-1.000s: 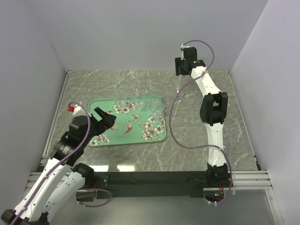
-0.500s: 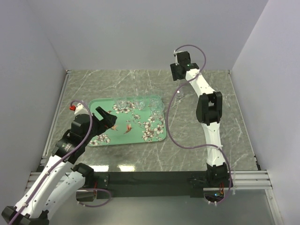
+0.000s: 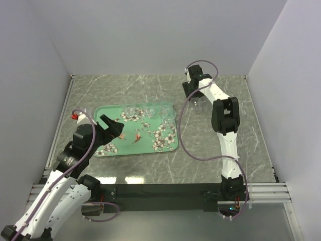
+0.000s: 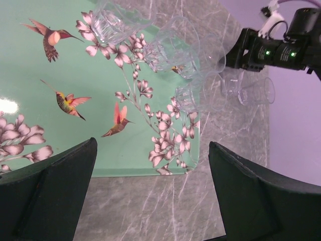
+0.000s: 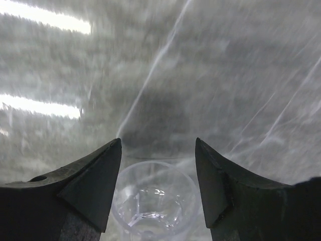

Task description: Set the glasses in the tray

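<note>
One glass [image 5: 153, 201] stands between the right gripper's [image 5: 158, 141] fingers [image 5: 95, 186]; whether they grip it, I cannot tell. The left gripper [image 4: 151, 142] hangs spread wide over the tray [image 4: 30, 83].

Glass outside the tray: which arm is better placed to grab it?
Right. The right claw, open, straddles the glass on the table beside the tray. The left claw hovers open over the tray, far from that glass.

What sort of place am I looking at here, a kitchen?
Probably a robot test booth, not a kitchen: a left arm and a right arm fixed to one table, bare walls boxing it in, and a tray and glasses to practise on.
</note>
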You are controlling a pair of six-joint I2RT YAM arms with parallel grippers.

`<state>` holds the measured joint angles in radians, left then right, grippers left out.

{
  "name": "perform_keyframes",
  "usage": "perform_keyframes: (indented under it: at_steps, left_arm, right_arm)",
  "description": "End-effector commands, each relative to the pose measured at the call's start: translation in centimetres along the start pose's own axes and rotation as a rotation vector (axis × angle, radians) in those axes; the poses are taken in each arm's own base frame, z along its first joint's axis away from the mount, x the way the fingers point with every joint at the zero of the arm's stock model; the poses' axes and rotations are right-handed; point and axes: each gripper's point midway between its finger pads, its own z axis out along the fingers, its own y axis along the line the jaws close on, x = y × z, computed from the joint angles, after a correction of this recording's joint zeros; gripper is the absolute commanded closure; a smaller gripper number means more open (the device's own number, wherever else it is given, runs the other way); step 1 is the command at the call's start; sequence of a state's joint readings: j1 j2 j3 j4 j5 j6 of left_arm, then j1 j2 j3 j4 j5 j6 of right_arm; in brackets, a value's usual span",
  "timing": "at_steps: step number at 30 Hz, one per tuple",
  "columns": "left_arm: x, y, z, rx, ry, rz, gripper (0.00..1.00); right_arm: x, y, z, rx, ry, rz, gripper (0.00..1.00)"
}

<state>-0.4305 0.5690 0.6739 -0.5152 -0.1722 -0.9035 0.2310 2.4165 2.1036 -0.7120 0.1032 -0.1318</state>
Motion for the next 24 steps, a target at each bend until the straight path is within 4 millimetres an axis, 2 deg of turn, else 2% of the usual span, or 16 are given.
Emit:
perform_keyframes:
  at_steps: [1,14,24]
  left_arm:
    - [-0.8,-1.2,-0.5,0.056,-0.03,-0.021,0.01]
    - [-0.7,-1.4,-0.7,0.086,-0.037,-0.02,0.01]
    - [-0.6,-1.2,-1.2,0.099,-0.047,-0.031,0.01]
  right_arm:
    - [-1.7,-0.8,-5.0,-0.007,-0.066,0.01,0.33]
    - [3.7,-0.6,-8.5,-0.019,0.035,0.005,0.35]
    - [6.4,-1.1,-9.0,0.01,0.108,-0.021,0.4]
